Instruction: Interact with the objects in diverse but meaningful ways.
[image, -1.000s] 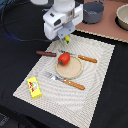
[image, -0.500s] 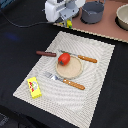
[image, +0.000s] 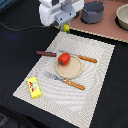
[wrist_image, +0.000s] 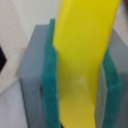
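Observation:
My gripper (image: 63, 23) hangs above the far edge of the placemat, shut on a yellow banana (image: 65, 29). In the wrist view the banana (wrist_image: 85, 60) is clamped between the green pads (wrist_image: 50, 90). A red round fruit (image: 63, 59) sits on the round tan plate (image: 75, 71). Toward the exterior view's left of the plate lies a brown sausage (image: 46, 53). The yellow box with red marks (image: 34, 87) rests near the mat's near left corner.
A wooden-handled knife (image: 86, 59) and fork (image: 66, 81) flank the plate on the striped placemat (image: 97, 95). A grey pot (image: 92, 12) and a bowl (image: 123, 17) stand on a brown board at the back. A black cable (image: 20, 27) runs at the left.
The gripper has risen and drawn back from over the mat toward its far edge, carrying the banana. Everything on the mat has stayed in place.

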